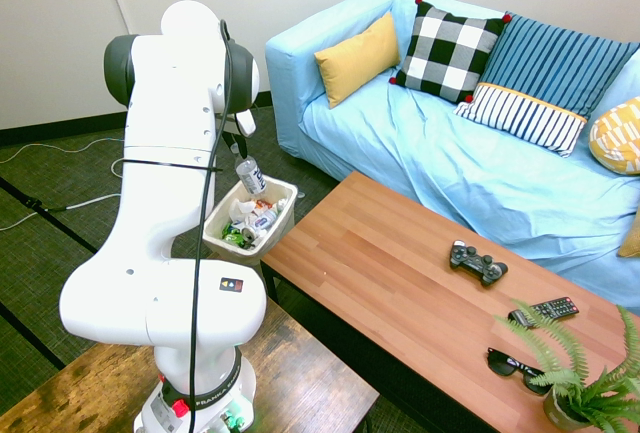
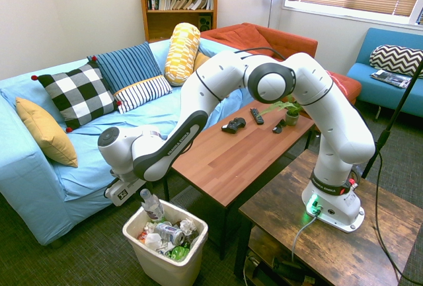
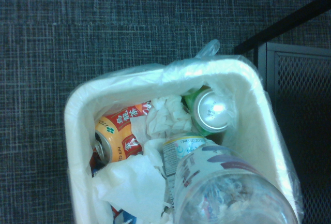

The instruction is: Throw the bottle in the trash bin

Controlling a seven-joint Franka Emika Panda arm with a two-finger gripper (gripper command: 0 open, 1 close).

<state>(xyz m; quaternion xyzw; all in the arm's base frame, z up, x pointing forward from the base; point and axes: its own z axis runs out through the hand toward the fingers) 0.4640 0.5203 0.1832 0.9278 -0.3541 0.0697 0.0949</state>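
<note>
While hovering above the trash bin, gripper: clamped on the bottle!
bottle: dangling, tilted, over cans!

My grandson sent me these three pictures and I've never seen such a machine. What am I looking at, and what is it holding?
The machine is one white jointed robot arm ending in a gripper. Two pictures come from room cameras on opposite sides of it. The third, close up, comes from a camera on its wrist, looking down into a white bin lined with a clear bag.

The gripper is shut on a clear plastic bottle, held over the bin. Inside the bin are drink cans and crumpled paper.

On the reddish-brown table lie a black game controller, a remote, dark sunglasses and a potted fern. Behind it is a sofa under a light blue cover, with cushions.
</note>
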